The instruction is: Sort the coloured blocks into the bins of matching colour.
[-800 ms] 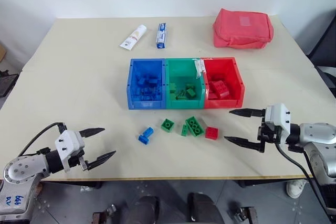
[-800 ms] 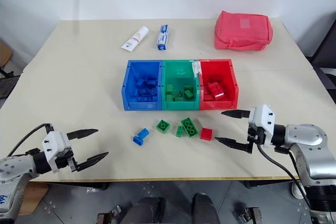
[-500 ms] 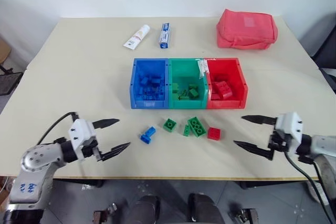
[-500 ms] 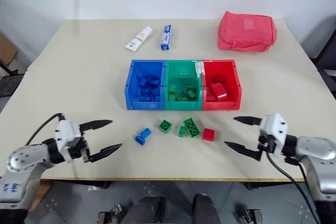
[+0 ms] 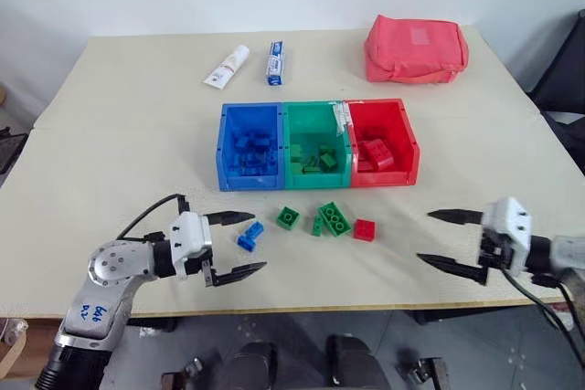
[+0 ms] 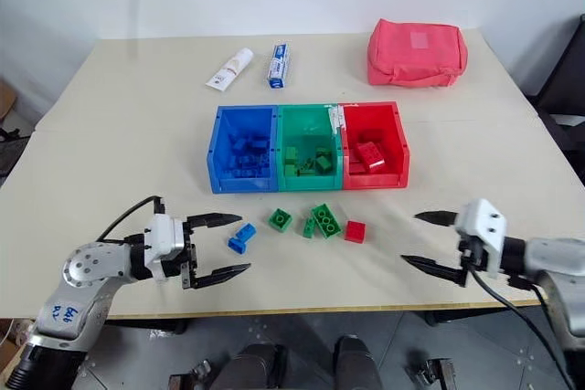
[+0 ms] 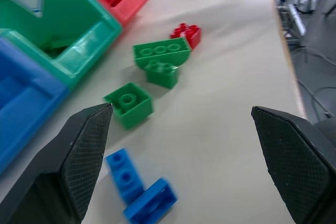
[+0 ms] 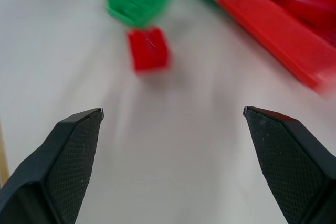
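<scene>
Beige table top carries the three joined bins at its middle: blue bin, green bin and red bin, each already with some blocks inside. From the head views I see the loose blocks in a row just before the bins: a blue block, a small green block, a green pair and a red block. My left wrist view shows that the blue one is really two pieces touching. My left gripper has its fingers wide apart, near the blue block. My right gripper is also spread wide, well apart from the red block, close to the near table edge. Between both grippers lie the green blocks and the red block. Far behind lie a white tube, a small blue-and-white box and a red pouch.
</scene>
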